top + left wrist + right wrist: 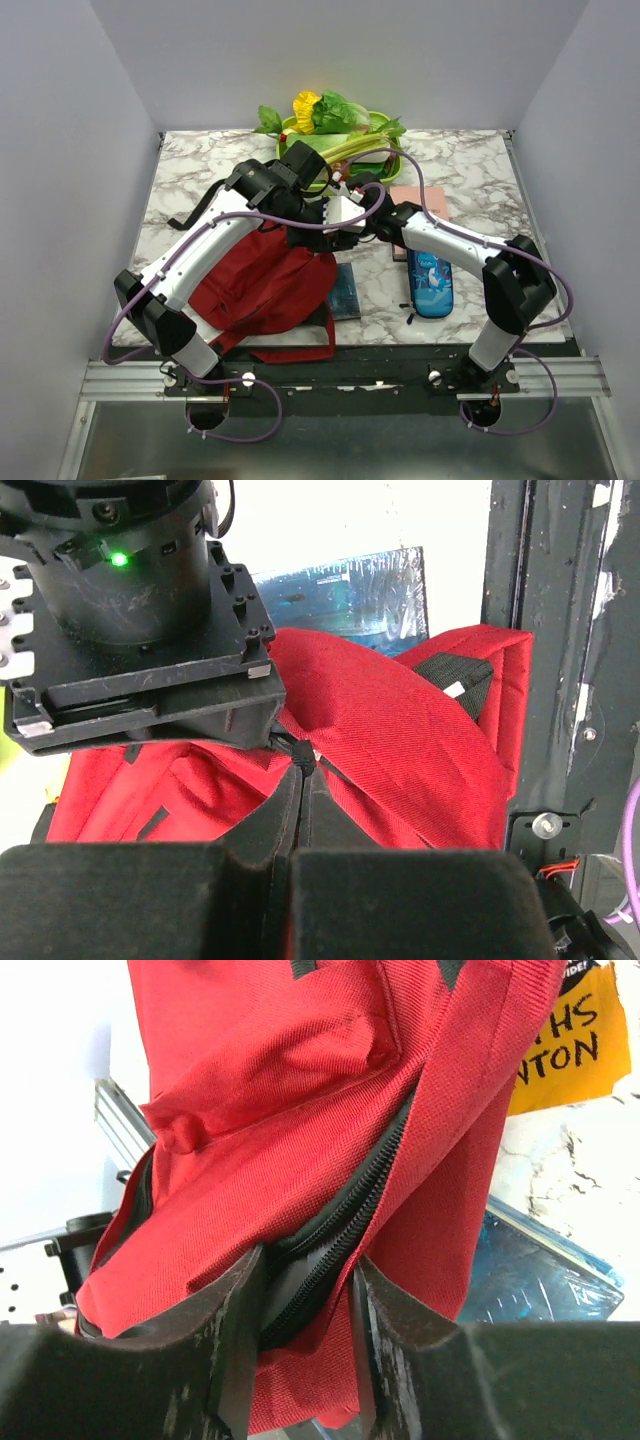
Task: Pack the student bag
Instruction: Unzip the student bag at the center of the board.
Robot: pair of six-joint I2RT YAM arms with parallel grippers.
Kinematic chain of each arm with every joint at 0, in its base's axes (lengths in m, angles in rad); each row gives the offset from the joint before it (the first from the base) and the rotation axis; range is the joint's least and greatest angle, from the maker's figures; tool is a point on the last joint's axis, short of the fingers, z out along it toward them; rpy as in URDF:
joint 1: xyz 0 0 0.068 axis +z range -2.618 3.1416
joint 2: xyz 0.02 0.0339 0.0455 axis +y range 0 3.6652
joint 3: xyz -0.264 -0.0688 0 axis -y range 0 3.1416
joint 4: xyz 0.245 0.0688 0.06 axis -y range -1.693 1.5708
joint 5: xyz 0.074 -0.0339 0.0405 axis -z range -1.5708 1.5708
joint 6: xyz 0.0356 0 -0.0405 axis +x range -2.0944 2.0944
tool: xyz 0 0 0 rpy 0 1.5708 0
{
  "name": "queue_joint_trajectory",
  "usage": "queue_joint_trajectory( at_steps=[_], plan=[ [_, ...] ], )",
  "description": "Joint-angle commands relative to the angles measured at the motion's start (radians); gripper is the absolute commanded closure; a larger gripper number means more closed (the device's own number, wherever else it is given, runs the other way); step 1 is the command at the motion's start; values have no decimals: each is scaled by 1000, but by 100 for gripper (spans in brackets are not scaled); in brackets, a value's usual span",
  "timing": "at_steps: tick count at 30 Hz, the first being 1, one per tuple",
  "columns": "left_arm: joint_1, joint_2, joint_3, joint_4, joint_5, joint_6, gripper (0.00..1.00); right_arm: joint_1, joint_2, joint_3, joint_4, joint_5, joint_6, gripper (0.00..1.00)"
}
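The student bag (pixel 262 290) is a dark red backpack lying at the front left of the marble table, with a red strap trailing toward the near edge. Both arms reach over its far right end. My left gripper (pixel 300 770) is shut, its tips pinching a small black zipper pull on the student bag (pixel 400 720). My right gripper (pixel 305 1290) straddles the bag's zippered edge. Its fingers (pixel 235 1310) press a fold of red fabric and the black zipper (pixel 370 1200) from both sides. The zipper gapes a little there, showing dark lining.
A blue shark-print pencil case (pixel 430 283) lies right of the bag. A blue book (pixel 346 292) sits partly under the bag's right edge. A pink notebook (pixel 420 200) lies behind the right arm. A green tray (pixel 392 163) of toy vegetables stands at the back centre. A yellow book cover (pixel 570 1040) shows beyond the bag.
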Motion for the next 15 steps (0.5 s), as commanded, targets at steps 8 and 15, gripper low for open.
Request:
queue_joint_trajectory(
  at_steps=[8,15],
  plan=[
    [-15,-57,1,-27,52,22,100,13,65,38,12,-15,13,92],
    [-14,-96,-20,-77,70,91,100,10,71,26,-8,49,16,99]
  ],
)
